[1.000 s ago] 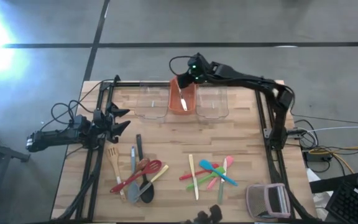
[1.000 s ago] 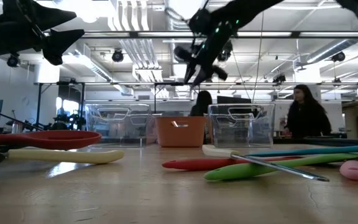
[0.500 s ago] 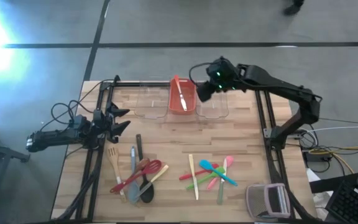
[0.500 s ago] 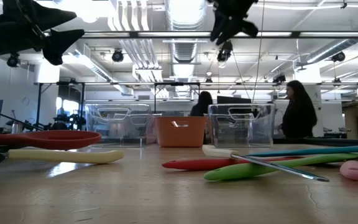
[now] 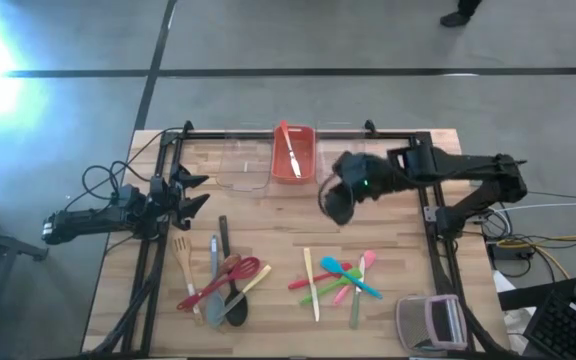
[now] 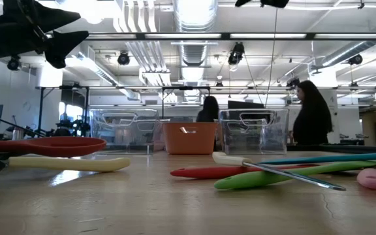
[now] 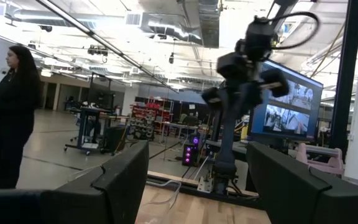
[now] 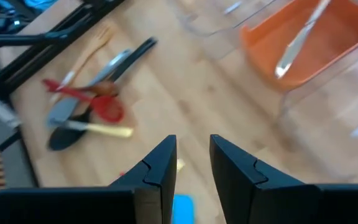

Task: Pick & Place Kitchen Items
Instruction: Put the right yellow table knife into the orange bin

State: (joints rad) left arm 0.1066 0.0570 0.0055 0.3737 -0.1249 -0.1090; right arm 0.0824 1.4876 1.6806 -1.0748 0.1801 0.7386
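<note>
The spoons [image 5: 338,280] and spatulas [image 5: 218,280] lie loose at the near side of the table, waiting to be picked.

The right claw [image 5: 336,203] hangs over the middle, fingers a little apart and holding nothing, likely ready to grab one. Farther back one utensil already lies in the red bin [image 5: 293,152], and the left claw [image 5: 194,192] waits wide open at the left edge.

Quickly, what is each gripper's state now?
Left gripper: open, holding nothing.
Right gripper: narrow gap between fingers, nothing held.

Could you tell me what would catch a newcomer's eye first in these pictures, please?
Probably the red bin at the table's far edge, between clear bins, with one utensil inside. Next, the right gripper hovering above mid-table, empty. Then two bright clusters near the front: large spoons and spatulas left, small plastic spoons right.
</note>
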